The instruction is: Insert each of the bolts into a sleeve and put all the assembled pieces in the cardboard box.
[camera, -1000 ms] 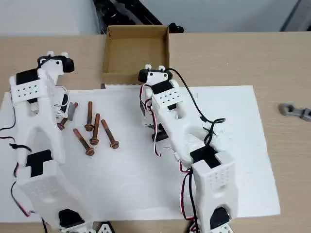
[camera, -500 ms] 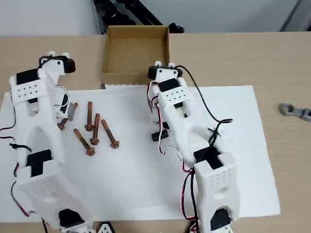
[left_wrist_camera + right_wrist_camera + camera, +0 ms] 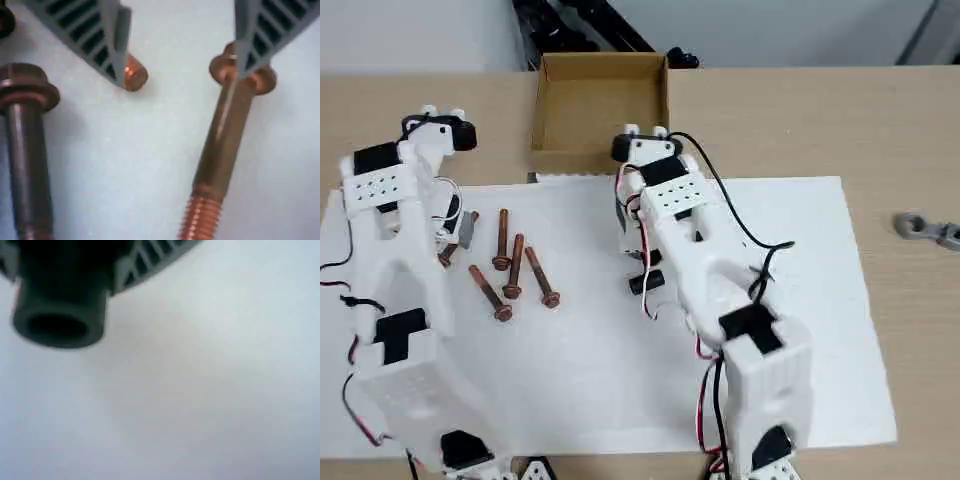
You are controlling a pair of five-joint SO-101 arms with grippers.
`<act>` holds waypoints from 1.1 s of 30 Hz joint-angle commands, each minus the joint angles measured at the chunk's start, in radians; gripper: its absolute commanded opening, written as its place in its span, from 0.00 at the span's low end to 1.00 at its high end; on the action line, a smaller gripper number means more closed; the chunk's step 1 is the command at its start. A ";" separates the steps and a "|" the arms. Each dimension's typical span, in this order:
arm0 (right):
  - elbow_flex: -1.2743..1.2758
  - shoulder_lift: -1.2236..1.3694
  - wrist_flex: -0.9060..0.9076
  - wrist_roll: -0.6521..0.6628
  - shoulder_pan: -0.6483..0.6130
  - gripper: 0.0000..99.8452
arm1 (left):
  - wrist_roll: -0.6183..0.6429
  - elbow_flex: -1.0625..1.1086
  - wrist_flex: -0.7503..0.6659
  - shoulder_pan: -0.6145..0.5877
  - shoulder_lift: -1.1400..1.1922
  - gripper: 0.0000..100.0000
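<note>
Bolts point(image 3: 515, 266): lying loose in a cluster on the white sheet point(image 3: 580, 370), left of its middle, well apart from the cardboard box point(image 3: 600, 110).
Left gripper point(image 3: 182, 75): hanging low over the cluster's left edge, jaws spread and pinching nothing.
Left fingertips: one is touching the flanged head of a copper-coloured bolt point(image 3: 225, 145), the other is sitting against the blunt end of a second bolt point(image 3: 135, 79); a darker bolt point(image 3: 25, 150) is lying just beside them.
Sleeve point(image 3: 60, 315): black and tubular, showing its open end and sitting above the sheet near its middle, right of the bolts.
Right gripper point(image 3: 70, 262): jaws pinching the sleeve.
Cardboard box: standing open at the table's point(image 3: 820, 120) far edge, just beyond the sheet.
Grey metal piece point(image 3: 923, 228): lying on the bare table far to the right.
</note>
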 commanded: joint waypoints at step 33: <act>-0.005 -0.578 0.228 0.109 0.173 0.02 | -0.184 -0.243 0.018 0.002 0.265 0.15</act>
